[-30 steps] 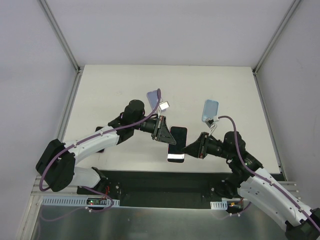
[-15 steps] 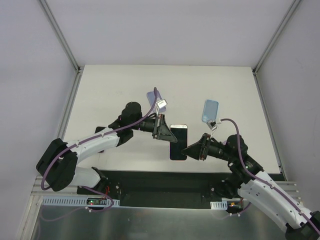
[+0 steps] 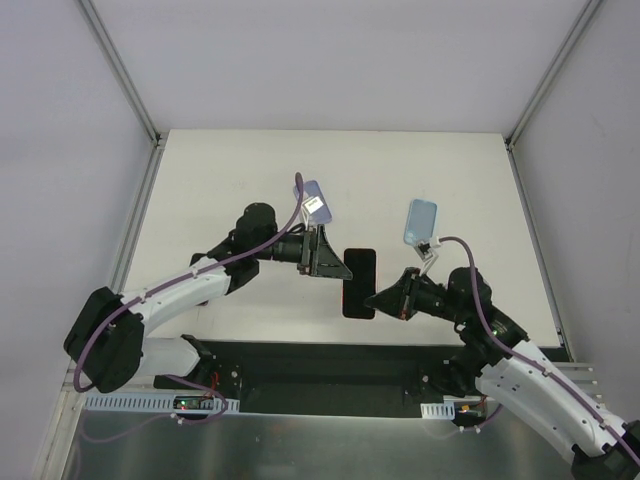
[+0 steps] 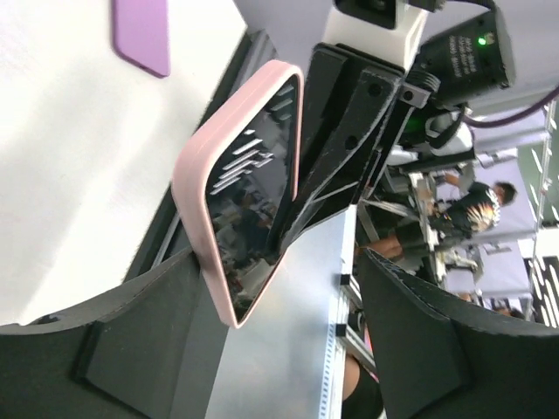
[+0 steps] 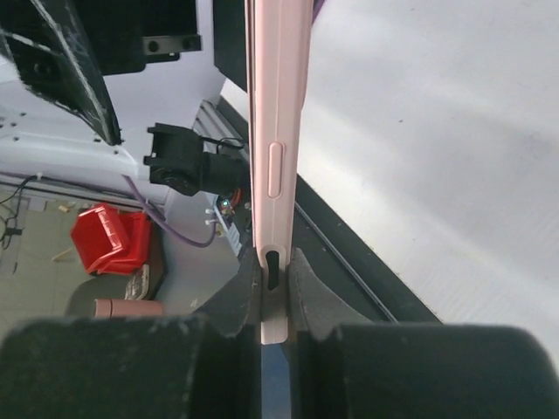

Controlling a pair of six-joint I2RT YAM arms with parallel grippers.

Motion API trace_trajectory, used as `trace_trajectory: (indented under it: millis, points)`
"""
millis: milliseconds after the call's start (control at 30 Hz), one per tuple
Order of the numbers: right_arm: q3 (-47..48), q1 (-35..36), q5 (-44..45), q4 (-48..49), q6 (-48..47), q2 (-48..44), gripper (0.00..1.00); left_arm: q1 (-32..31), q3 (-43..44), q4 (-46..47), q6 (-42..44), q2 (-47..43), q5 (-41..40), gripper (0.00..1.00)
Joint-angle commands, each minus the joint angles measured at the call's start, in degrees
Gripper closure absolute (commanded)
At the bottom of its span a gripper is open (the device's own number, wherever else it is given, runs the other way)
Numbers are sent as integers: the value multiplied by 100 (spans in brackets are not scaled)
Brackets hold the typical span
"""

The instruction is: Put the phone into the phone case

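Work surface: a white matte desk point(image 3: 250, 180), enclosed on three sides by pale grey walls point(image 3: 330, 60) with aluminium frame rails point(image 3: 120, 70) at the corners. A black base plate point(image 3: 320, 365) runs along the near edge. Open desk surface extends beyond both arms to the far wall. A pale blue rounded rectangular slab point(image 3: 421, 220) lies flat right of centre, apart from the arms.

The pink rounded-corner phone case point(image 4: 196, 196) sits between the two arms, close to the near desk edge, screen side up. The black glass-fronted phone point(image 3: 358, 283) is seated inside it, with the pink rim bordering the screen.

The right jaws are clenched on one long side of the case, near its side button point(image 5: 275, 170). The left jaws are released and spread wide. One finger point(image 4: 131, 332) lies just beside the case corner; contact cannot be confirmed. The case is held clear of the desk.
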Motion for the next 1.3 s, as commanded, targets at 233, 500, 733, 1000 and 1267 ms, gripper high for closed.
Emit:
trace_trajectory:
  millis: [233, 500, 733, 1000, 1267]
  points:
    - [1050, -22, 853, -917, -891, 1099, 99, 1361, 240, -2718, 1485, -1607, -1222, 2]
    - [2104, -276, 625, -839, -1287, 3021, 98, 2682, 83, -3747, 1776, -2064, -572, 1]
    - [2667, -768, -7, -488, -1349, 4535, 99, 3561, -32, -4897, 2434, -1741, -553, 1]
    - [2686, -945, -272, 452, -972, 5968, 98, 3632, -129, -5312, 3077, -1818, -703, 1]
    - [2334, -954, 52, 902, -672, 6505, 90, 3632, -208, -5330, 3033, -1907, -984, 1]
